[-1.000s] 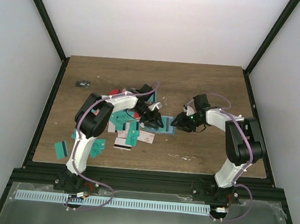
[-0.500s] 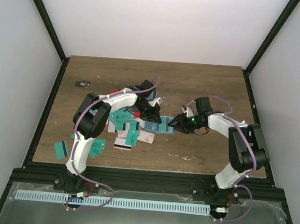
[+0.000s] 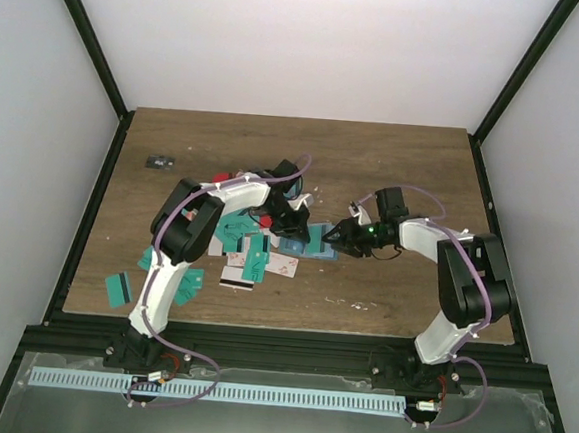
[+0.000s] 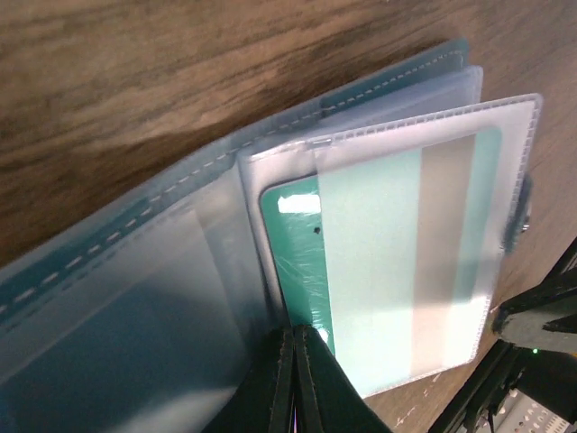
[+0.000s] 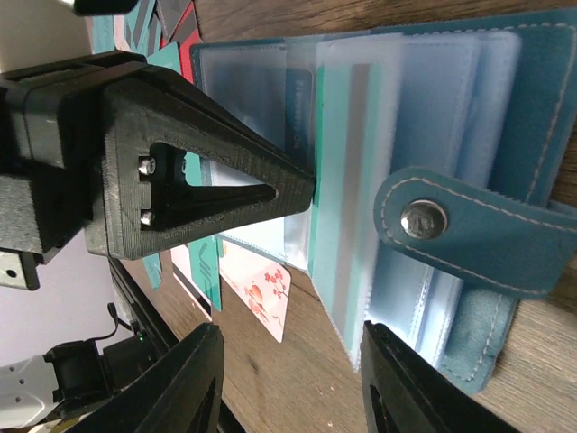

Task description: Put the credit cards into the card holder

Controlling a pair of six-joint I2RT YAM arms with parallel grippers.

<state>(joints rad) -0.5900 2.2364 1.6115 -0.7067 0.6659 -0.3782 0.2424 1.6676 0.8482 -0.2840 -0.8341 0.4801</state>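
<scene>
The blue-teal card holder [image 3: 314,242] lies open on the table, its clear sleeves fanned out [image 4: 108,262]. A teal credit card [image 4: 295,257] sits partly inside one sleeve. My left gripper [image 4: 296,332] is shut with nothing between its fingers, and its tip touches that card's near edge; the right wrist view shows it as a black wedge [image 5: 207,180]. My right gripper [image 5: 293,379] is open and low at the holder's edge, one finger over the sleeves [image 5: 410,388] and the other over bare wood. The holder's snap strap [image 5: 424,219] lies across the sleeves.
Loose credit cards, teal, red and white-pink, are heaped left of the holder [image 3: 247,251]. More teal cards lie near the left front edge [image 3: 118,288]. A white-pink card [image 5: 261,289] rests beside the holder. A small dark object [image 3: 158,161] sits at the far left.
My left gripper has closed from partly open and shifted a little over the holder. The right gripper has moved left and slightly up to the holder's right edge.
</scene>
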